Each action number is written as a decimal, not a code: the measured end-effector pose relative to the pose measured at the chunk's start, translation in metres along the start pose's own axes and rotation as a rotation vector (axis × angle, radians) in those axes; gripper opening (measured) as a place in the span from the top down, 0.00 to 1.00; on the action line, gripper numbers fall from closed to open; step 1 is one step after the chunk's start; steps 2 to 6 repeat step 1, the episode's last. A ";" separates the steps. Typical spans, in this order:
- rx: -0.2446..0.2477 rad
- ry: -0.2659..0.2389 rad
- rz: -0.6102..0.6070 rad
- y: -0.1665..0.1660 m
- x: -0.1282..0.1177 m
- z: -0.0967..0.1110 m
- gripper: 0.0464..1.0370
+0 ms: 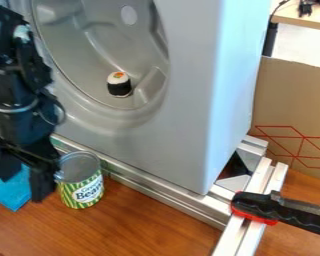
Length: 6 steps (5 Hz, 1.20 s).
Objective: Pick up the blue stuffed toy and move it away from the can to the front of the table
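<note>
1. A black robot gripper (24, 187) hangs at the lower left, its two fingers parted with a clear gap; nothing is clasped between them.
2. A blue cloth (13, 192) lies on the brown wooden counter (146, 227), seen behind and between the fingers.
3. An upright can (81, 187), with a green-and-yellow striped wrapper and a white label, stands on the counter just beside the gripper's right-hand finger as viewed; whether they touch, I cannot tell.
4. Behind the can, a metal rail (149, 187) runs along the base of a large grey housing (189, 100).
5. Inside the housing's rounded hollow sits a small toy sushi roll (119, 84), white-topped with an orange-and-green centre and a black band.
6. At the lower right, a black-handled clamp (283, 210) with red trim lies across metal bars (241, 230).
7. Cardboard (289, 100) with red lines stands beyond.
</note>
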<state>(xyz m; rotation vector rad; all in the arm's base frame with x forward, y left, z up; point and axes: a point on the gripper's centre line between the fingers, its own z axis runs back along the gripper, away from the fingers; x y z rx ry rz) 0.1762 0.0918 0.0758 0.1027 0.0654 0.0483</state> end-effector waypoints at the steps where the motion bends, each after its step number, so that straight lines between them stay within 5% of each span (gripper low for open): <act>1: 0.013 -0.016 -0.003 0.021 0.016 -0.005 0.04; 6: 0.013 -0.016 -0.003 0.021 0.016 -0.005 0.04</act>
